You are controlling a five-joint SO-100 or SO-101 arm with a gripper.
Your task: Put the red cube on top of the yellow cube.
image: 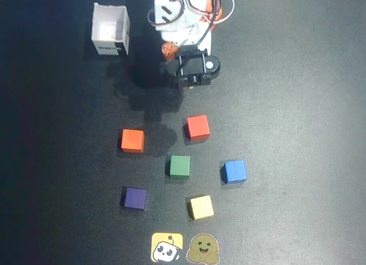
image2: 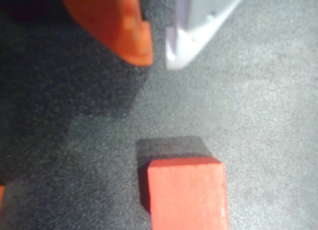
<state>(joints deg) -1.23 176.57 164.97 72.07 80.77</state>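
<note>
The red cube — matte, plain, sharp-edged (top face brightest) — sits alone; the gripper hangs empty, tips narrowly parted.

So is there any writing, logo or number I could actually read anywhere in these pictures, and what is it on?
White box: a dark printed strip on its front wall, too small and blurred to read.
Yellow square sticker: a cartoon face only, no words.
Brown blob-shaped sticker: a smiling face only, no words.
Coloured cubes, including the red cube and yellow cube: plain, nothing printed.
Wrist view: no text visible.
</note>
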